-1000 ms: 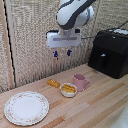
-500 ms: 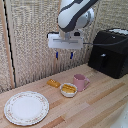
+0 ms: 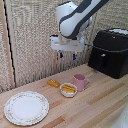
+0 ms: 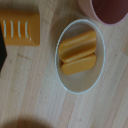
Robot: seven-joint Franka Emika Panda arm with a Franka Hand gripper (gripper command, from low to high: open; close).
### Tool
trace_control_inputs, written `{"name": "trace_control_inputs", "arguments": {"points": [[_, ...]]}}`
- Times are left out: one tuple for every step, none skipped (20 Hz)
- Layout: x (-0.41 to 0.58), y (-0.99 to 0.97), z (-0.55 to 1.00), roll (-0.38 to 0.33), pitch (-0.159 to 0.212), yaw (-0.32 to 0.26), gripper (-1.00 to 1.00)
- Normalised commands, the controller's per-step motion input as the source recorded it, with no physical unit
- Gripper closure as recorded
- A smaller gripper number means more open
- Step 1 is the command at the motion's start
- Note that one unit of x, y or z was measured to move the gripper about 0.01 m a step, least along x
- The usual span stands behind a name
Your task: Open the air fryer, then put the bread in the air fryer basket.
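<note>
Pale wood table (image 3: 100, 107) carries everything here. The black air fryer (image 3: 110, 52) sits at the exterior view's right, its drawer looking closed. The white arm (image 3: 75, 20) hangs high above the table, its gripper (image 3: 66, 55) empty with blue-tipped fingers spread apart. Below lie a plate (image 3: 26, 107), a pink mug (image 3: 80, 81), a bowl (image 3: 68, 89) of yellow food, and just beside it the bread (image 3: 53, 83).

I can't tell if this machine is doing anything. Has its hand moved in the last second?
Yes, a little. The hand hangs above the pink mug and the bowl, left of the air fryer in the exterior view.
</note>
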Motion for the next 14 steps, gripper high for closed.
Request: {"name": "trace_control_inputs", "arguments": {"points": [[0.0,-0.08,-0.04,-0.375,-0.078,-0.129,-1.0],[0.0,-0.08,-0.02,-0.375,-0.105,-0.107,-1.0],[0.0,-0.07,-0.02,-0.375,-0.116,-0.094,-1.0],[-0.011,-0.07,-0.02,-0.375,-0.122,-0.075,-1.0],[-0.026,-0.08,-0.01,-0.375,-0.128,-0.057,-1.0],[-0.031,-0.08,-0.01,-0.375,-0.138,-0.043,-1.0],[-0.031,-0.09,0.0,-0.375,-0.14,-0.035,-1.0],[-0.049,-0.09,0.0,-0.375,-0.146,-0.028,-1.0],[-0.08,-0.09,0.0,-0.375,-0.15,-0.016,-1.0],[-0.111,-0.09,0.0,-0.375,-0.153,-0.001,-1.0],[-0.126,-0.1,-0.01,-0.375,-0.15,0.0,-1.0],[-0.131,-0.1,-0.01,-0.375,-0.152,0.0,-1.0],[-0.2,-0.11,-0.03,-0.375,-0.129,0.0,-1.0],[-0.186,-0.11,-0.03,-0.375,-0.134,0.0,-1.0]]}}
